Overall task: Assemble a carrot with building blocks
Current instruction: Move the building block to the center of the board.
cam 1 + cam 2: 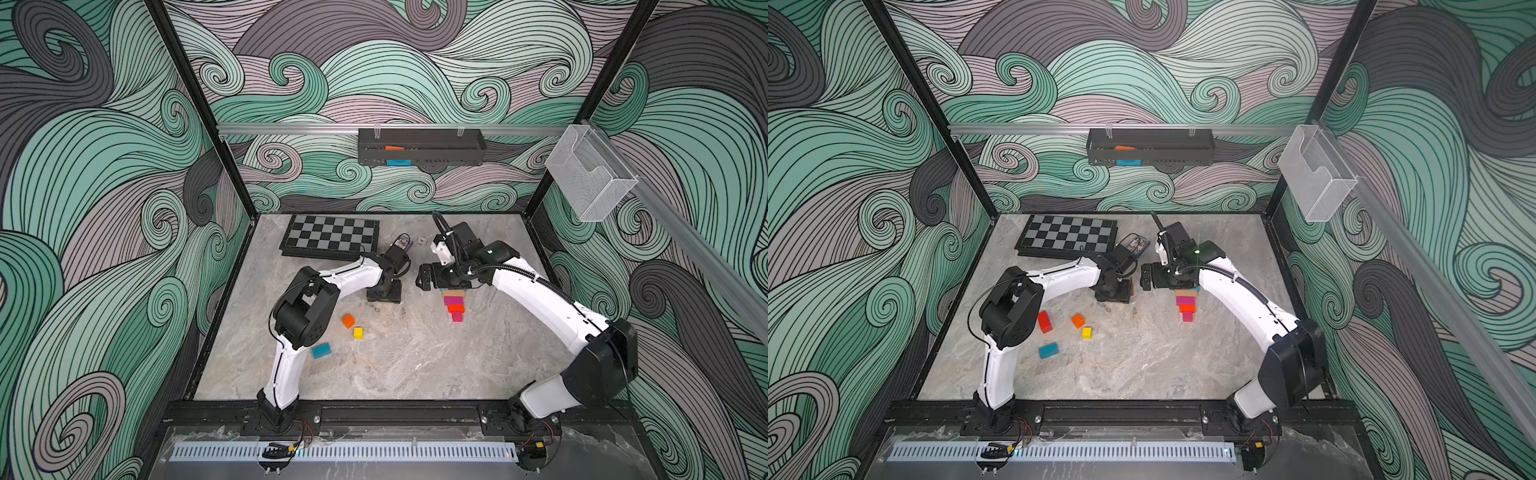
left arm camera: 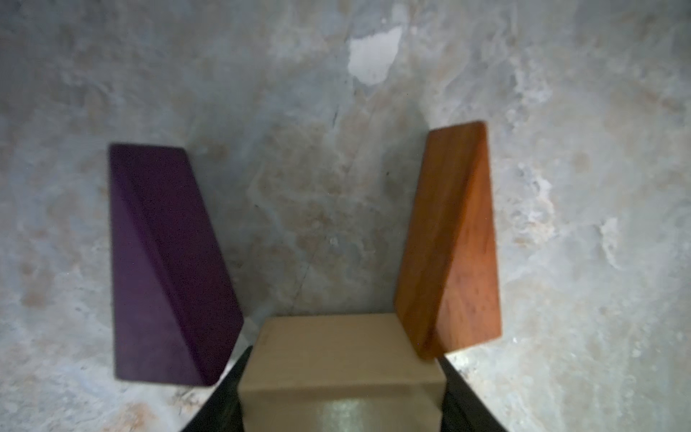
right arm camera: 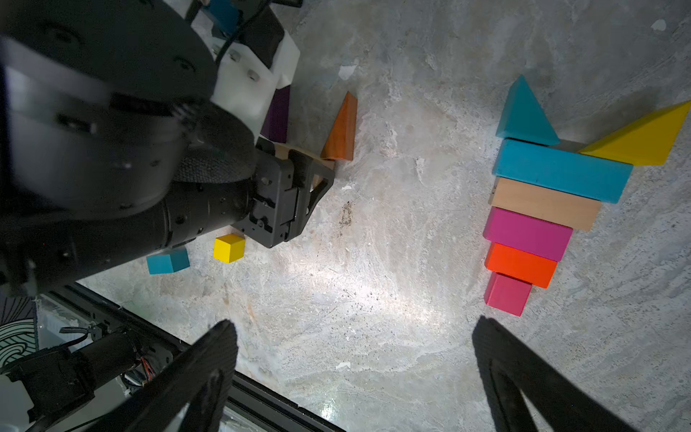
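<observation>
My left gripper (image 2: 342,368) is shut on a beige block (image 2: 336,348) low over the table, between a purple wedge (image 2: 168,262) and a brown wedge (image 2: 448,243). In both top views it (image 1: 384,293) (image 1: 1115,294) points down at mid table. The stacked row of blocks lies to its right: pink cube (image 3: 506,293), orange block (image 3: 521,263), magenta block (image 3: 527,233), beige bar (image 3: 544,204), teal bar (image 3: 561,175), with a teal wedge (image 3: 523,112) and a yellow wedge (image 3: 643,138) at the wide end. My right gripper (image 3: 353,329) (image 1: 424,279) hovers open and empty beside that row.
Loose blocks lie at the front left: an orange cube (image 1: 348,321), a yellow cube (image 1: 358,333), a teal block (image 1: 321,350) and a red block (image 1: 1044,321). A chessboard (image 1: 331,236) sits at the back left. A black wall tray (image 1: 419,151) holds two blocks.
</observation>
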Robot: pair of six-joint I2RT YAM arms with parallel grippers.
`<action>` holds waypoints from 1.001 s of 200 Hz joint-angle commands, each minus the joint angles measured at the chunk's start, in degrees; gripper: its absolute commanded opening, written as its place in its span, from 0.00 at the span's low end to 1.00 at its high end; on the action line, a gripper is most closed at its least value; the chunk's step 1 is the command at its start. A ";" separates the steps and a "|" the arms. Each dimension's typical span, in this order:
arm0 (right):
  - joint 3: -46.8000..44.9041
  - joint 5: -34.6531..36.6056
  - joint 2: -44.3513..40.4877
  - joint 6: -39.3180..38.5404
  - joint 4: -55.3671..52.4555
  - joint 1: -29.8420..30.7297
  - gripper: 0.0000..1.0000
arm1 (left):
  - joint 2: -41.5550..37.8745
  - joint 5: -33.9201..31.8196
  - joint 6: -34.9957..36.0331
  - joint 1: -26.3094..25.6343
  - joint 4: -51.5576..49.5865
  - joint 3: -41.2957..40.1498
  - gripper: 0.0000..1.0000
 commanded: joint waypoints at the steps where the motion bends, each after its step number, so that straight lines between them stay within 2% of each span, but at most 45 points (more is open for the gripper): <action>1: -0.40 -1.24 -1.91 -0.62 0.38 -0.45 0.99 | 1.16 -0.48 0.46 -0.30 -3.03 1.54 0.45; 38: -0.65 -1.70 -1.71 -0.83 0.66 -0.81 0.99 | 1.66 -0.57 0.03 -0.34 -3.79 2.16 0.48; 72: -0.75 -2.12 -1.52 -0.72 0.75 -0.87 0.99 | 1.01 -0.45 -0.35 -0.63 -3.22 1.29 0.65; 161: -0.50 -2.25 -1.37 -0.28 0.87 -0.81 0.99 | -1.85 -0.68 -1.15 -0.97 -2.23 0.30 0.79; 181: -0.11 -2.62 -1.38 -0.30 0.83 -0.87 0.98 | -4.70 -3.04 -1.83 -0.99 -3.56 0.14 0.79; 200: 0.20 -2.91 -1.73 -0.35 0.84 -0.87 0.99 | -10.86 -6.97 -2.21 -0.53 -6.26 -1.28 0.80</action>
